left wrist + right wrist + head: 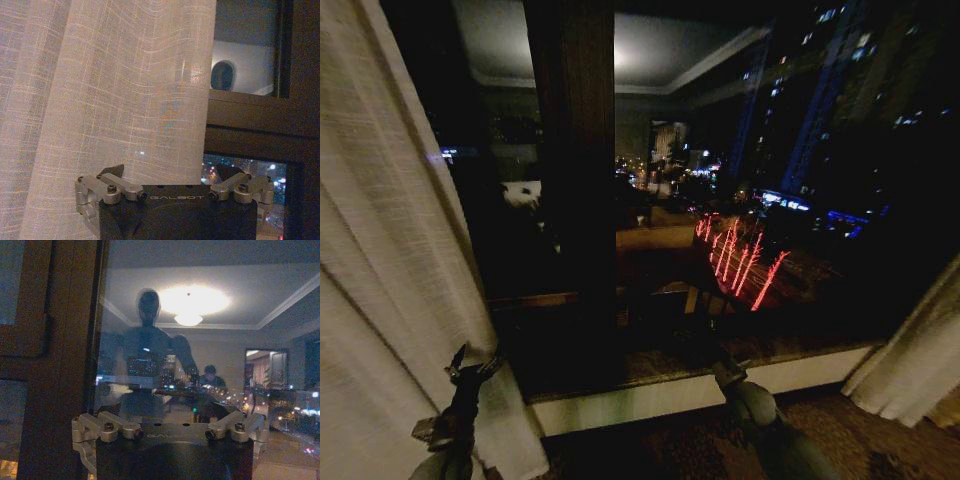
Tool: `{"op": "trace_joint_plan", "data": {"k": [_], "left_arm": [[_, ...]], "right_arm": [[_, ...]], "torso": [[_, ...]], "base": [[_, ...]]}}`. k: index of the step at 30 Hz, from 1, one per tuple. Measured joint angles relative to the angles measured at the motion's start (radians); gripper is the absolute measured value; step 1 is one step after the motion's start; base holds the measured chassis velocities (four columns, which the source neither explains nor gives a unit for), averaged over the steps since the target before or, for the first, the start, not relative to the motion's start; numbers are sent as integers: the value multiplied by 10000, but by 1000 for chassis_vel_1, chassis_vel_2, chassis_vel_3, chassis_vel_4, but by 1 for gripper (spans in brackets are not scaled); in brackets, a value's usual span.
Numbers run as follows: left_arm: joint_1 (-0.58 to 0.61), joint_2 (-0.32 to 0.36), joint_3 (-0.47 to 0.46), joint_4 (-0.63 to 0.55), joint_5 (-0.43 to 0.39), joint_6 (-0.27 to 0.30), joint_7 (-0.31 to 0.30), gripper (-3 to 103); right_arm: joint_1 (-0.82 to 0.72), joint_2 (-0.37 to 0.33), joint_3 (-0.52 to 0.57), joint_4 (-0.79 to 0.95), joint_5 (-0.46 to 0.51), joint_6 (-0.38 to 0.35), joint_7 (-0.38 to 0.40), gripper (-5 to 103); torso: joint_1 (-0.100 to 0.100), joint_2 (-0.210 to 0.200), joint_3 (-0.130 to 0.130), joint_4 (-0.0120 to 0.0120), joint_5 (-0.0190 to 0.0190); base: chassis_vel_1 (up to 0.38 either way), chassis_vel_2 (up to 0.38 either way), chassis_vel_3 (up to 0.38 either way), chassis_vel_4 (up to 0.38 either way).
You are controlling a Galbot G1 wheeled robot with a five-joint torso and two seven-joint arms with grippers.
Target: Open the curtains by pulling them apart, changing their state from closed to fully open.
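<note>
The sheer cream curtains stand apart. The left panel covers the left side of the head view, and the right panel hangs bunched at the lower right. Dark window glass with city lights spans the gap between them. My left gripper is open, right against the left panel's inner edge. In the left wrist view the woven fabric hangs just ahead of the spread left gripper. My right gripper is low near the sill. It faces the glass, and in the right wrist view the right gripper stands open and holds nothing.
A dark wooden window post stands in the middle of the window. A pale sill runs below the glass, with patterned carpet in front. The glass reflects the robot and a ceiling lamp.
</note>
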Motion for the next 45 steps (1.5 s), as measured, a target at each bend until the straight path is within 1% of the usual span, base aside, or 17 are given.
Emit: {"op": "trace_joint_plan", "data": {"k": [45], "left_arm": [[0, 0, 0, 0, 0, 0, 0, 100]], "right_arm": [[0, 0, 0, 0, 0, 0, 0, 100]], "torso": [[0, 0, 0, 0, 0]], "base": [[0, 0, 0, 0]]}}
